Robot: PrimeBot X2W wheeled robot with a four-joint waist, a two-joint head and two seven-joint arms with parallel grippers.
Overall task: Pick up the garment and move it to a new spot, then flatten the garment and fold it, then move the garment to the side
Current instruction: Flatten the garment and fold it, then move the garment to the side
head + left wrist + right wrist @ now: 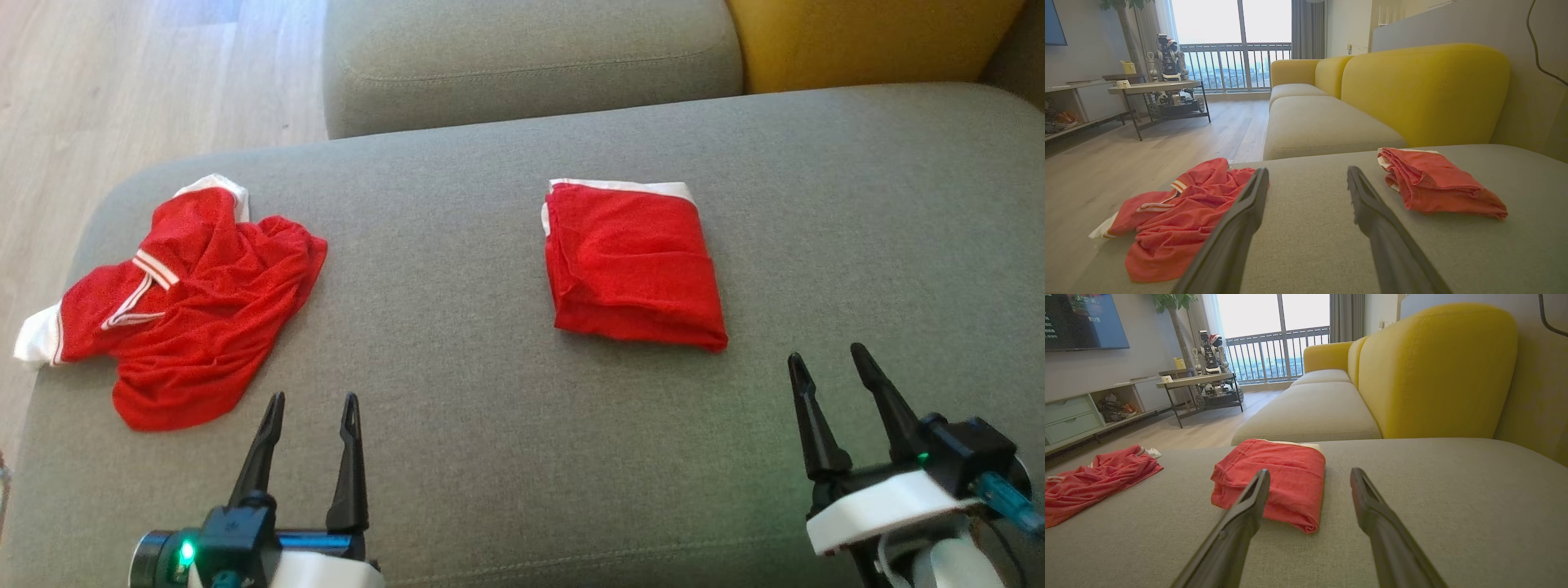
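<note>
A crumpled red garment [188, 302] with white trim lies at the left end of the grey sofa seat [457, 408]; it also shows in the left wrist view [1180, 216] and the right wrist view [1094, 479]. A second red garment [633, 265], folded into a neat rectangle, rests mid-seat [1433, 183] [1278, 477]. My left gripper [314, 400] [1306, 175] hovers open and empty just near of the crumpled piece. My right gripper [829, 359] [1310, 477] stands open and empty, near and to the right of the folded one.
Behind the seat are a second grey cushion [531, 61] and yellow backrests [865, 41]. Wooden floor [122, 90] drops off past the seat's left edge. Across the room stand a low table with another robot [1167, 69] and a TV cabinet [1086, 412].
</note>
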